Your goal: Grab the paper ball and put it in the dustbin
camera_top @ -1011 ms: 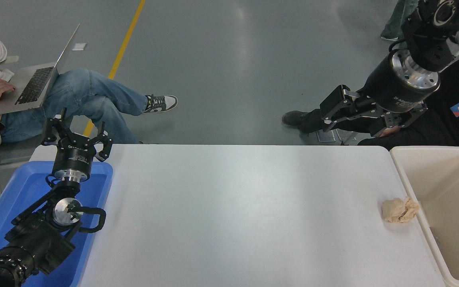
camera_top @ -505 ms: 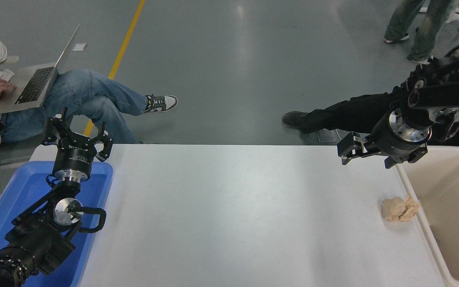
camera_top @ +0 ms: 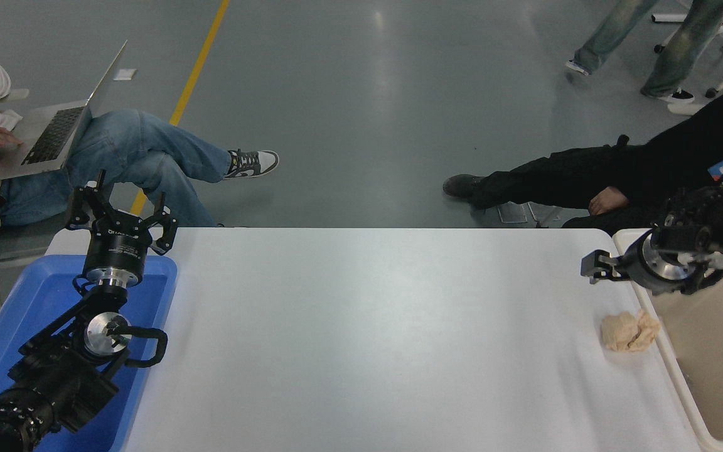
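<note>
So we had the paper ball (camera_top: 629, 331) sitting on the tabletop (camera_top: 361, 339) close to the right edge, about halfway down it, right up against the outer wall of the bin (camera_top: 669, 358). Couldn't tell if it was actually touching the wall or just beside it. The bin itself stood at the tabletop's right edge and ran out of view to the right.

Our right pincer (camera_top: 595, 267) came in from the right edge, over the bin's far-left corner, pointing mostly down toward the tabletop. It hung a bit farther back than the ball, clearly apart from it, with nothing in its grip. We saw it nearly end-on, so honestly we couldn't tell how far its fingers were spread.

Our left pincer (camera_top: 122, 216) was parked at the far-left corner, over the blue tray (camera_top: 29, 301), fingers splayed wide and holding nothing.

Past the far edge, one person sat with a laptop (camera_top: 54, 135) on their lap, and another person's dark-trousered legs (camera_top: 562, 179) stretched out near the far-right corner.
</note>
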Robot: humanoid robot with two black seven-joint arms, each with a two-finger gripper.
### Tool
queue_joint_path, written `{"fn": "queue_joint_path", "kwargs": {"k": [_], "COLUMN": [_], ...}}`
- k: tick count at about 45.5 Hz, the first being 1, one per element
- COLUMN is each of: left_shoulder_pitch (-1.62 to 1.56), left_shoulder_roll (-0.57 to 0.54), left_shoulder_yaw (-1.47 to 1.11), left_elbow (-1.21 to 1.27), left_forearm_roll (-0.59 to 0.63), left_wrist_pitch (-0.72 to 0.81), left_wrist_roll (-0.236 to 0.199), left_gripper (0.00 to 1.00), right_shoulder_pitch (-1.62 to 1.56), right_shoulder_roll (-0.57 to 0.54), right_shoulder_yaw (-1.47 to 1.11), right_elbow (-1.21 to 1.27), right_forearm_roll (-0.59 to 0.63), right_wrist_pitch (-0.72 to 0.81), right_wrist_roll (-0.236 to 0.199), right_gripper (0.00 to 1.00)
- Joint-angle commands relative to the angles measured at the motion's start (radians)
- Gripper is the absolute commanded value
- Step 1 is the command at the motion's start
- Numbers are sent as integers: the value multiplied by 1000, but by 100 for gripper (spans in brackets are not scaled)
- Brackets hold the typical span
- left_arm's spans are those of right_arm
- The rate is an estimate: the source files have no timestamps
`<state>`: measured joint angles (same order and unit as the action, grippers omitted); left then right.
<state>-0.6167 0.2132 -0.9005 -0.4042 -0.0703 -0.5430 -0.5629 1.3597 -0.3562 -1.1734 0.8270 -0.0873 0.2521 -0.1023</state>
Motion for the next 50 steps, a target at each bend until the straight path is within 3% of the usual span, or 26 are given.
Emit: {"fn": "queue_joint_path", "kwargs": {"k": [1, 17, 41, 46, 48, 50], "left_shoulder_pitch": [0, 0, 0, 0, 0, 0], "left_shoulder_roll": [0, 0, -1, 0, 0, 0], "left_shoulder_yaw": [0, 0, 0, 0, 0, 0], "left_elbow": [1, 1, 1, -1, 1, -1], "left_forearm_roll": [0, 0, 0, 0, 0, 0], "left_wrist_pitch": [0, 0, 0, 0, 0, 0], "left_wrist_roll": [0, 0, 0, 0, 0, 0], "left_gripper": [99, 99, 99, 99, 99, 99], "right_shoulder_pitch": [-209, -356, -375, -389, -393, -393], "right_shoulder_roll": [-7, -7, -4, -4, -6, -7], "right_shoulder_yaw": [70, 166, 261, 314, 316, 314], "right_elbow": [-167, -272, -266, -261, -259, -255], "right_forearm_roll": [0, 116, 126, 179, 222, 253], "right_wrist_pitch": [-85, -151, -155, -155, -155, -154], "right_wrist_roll": [0, 0, 0, 0, 0, 0], "right_gripper": [100, 100, 96, 80, 65, 43]}}
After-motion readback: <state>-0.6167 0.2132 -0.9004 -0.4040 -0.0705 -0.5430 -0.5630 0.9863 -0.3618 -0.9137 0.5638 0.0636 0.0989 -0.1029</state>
